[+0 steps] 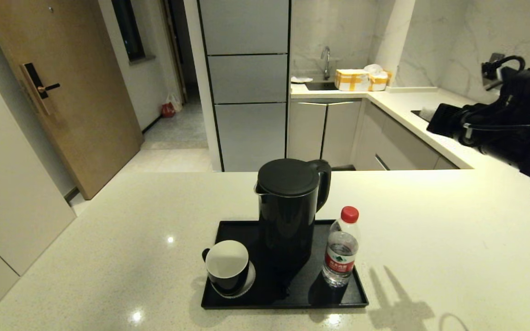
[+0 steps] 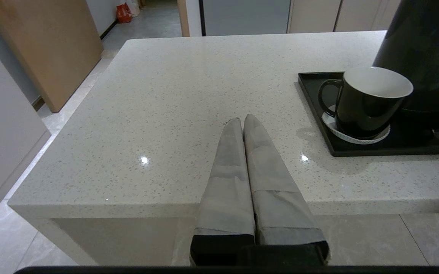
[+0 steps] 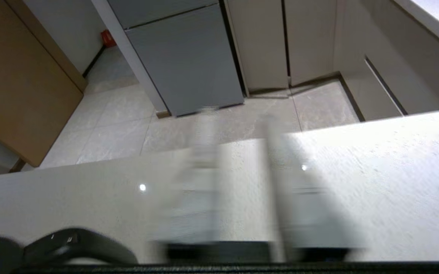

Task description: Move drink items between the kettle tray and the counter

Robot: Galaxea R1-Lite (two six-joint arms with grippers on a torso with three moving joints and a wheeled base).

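Three drink items stand on one kettle tray, which lies on the pale speckled table near its front edge. One tall black kettle rises at the middle of the tray, lid down, its loop handle turned to the back right. One black mug with a white inside sits at the tray's front left corner on one flat white coaster, its handle pointing left. One clear water bottle with a red cap and red label stands upright at the tray's right side, just beside the kettle and apart from it.

One left tool hangs off the table's near edge, left of the tray, its two grey fingers pressed together with nothing between them. One right tool is up in the air over the right part of the table, well apart from the tray; the head view shows only its dark arm at the right edge. Its two fingers are blurred in the wrist view and show a gap between them, holding nothing.

Farther back, one sink tap and one yellow-taped parcel sit on the rear worktop.
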